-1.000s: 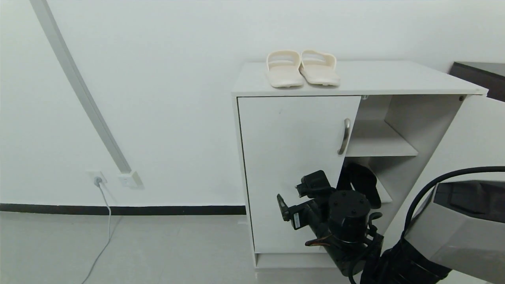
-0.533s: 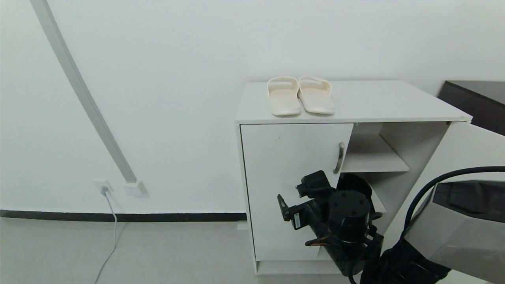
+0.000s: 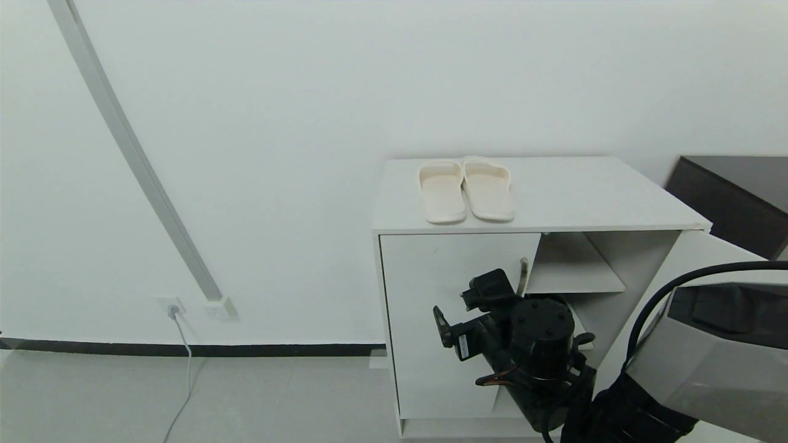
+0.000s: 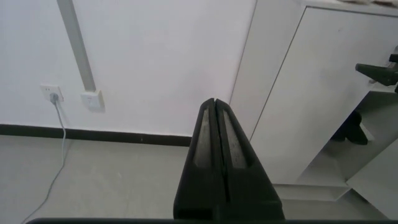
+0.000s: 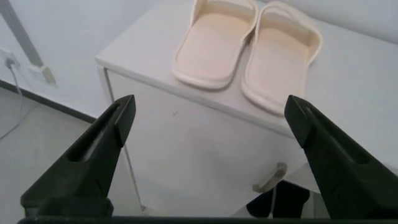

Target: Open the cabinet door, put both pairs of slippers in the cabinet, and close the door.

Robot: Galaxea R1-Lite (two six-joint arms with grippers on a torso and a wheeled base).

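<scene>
Slippers (image 3: 466, 191), cream, sit paired on the cabinet (image 3: 585, 197) top, frame centre; the door (image 3: 708, 258) at right stands open. Right pincer (image 5: 210, 106), spread wide and empty, had best straddle both together, squeezing gently; left pincer (image 4: 214, 106) is closed, empty.

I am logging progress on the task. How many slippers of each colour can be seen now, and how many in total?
Cream slippers: 2, side by side on top of the cabinet.
Dark slippers: 1 seen inside the cabinet, partly hidden; a second cannot be told.
Total: 3 seen.
</scene>
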